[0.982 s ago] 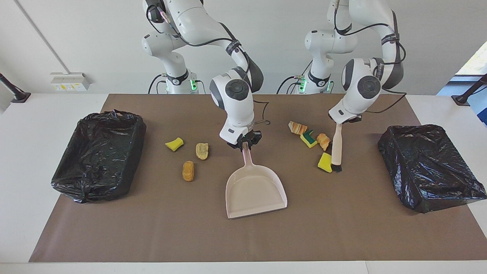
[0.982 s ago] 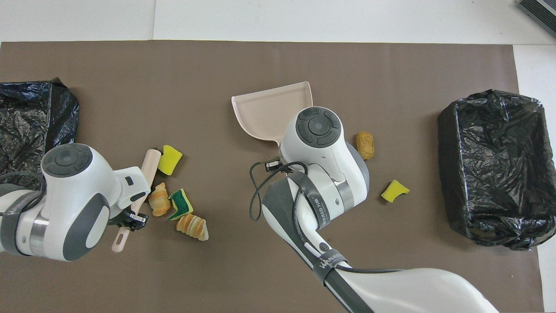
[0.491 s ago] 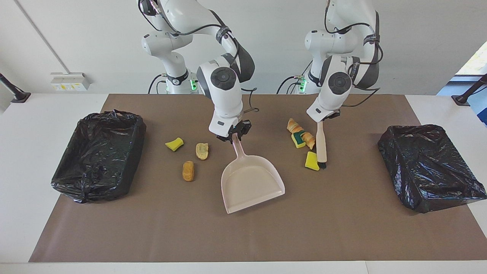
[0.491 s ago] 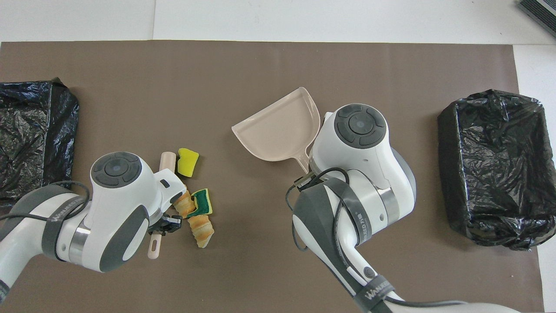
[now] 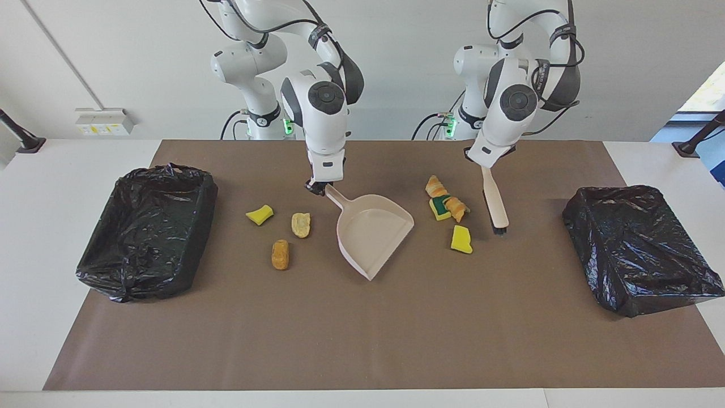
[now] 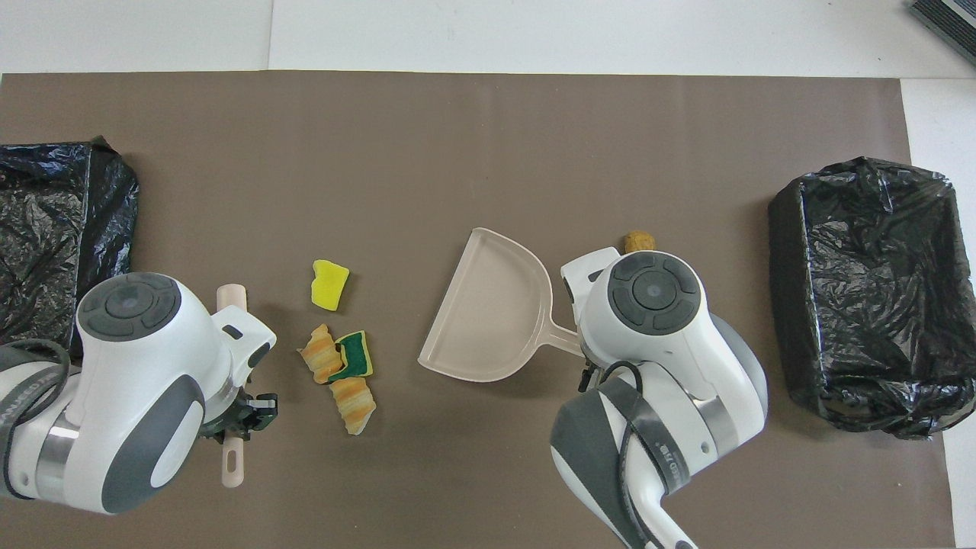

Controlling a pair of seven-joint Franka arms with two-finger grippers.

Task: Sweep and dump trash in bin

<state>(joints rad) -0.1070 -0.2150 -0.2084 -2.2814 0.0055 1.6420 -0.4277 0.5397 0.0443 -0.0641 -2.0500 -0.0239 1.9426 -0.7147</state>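
My right gripper (image 5: 319,188) is shut on the handle of the pink dustpan (image 5: 371,229), whose mouth faces a cluster of trash. That cluster has two croissant-like pieces (image 5: 435,186), a green-and-yellow sponge (image 5: 440,207) and a yellow chunk (image 5: 461,239). My left gripper (image 5: 486,164) is shut on the beige brush (image 5: 495,201), which slants down beside the cluster without touching it. Three more scraps lie toward the right arm's end: a yellow chunk (image 5: 259,214), a tan piece (image 5: 300,224) and an orange-brown piece (image 5: 280,254). From overhead, the dustpan (image 6: 492,309) lies beside the cluster (image 6: 343,374); the right wrist hides its handle end.
A bin lined with a black bag (image 5: 147,226) stands at the right arm's end of the brown mat. A second one (image 5: 640,249) stands at the left arm's end. The mat's edge farthest from the robots (image 5: 362,362) is bare.
My right gripper drew back toward the robots and swung the dustpan's mouth round to face the cluster. My left gripper pushed the scraps closer together, then carried the brush away from them.
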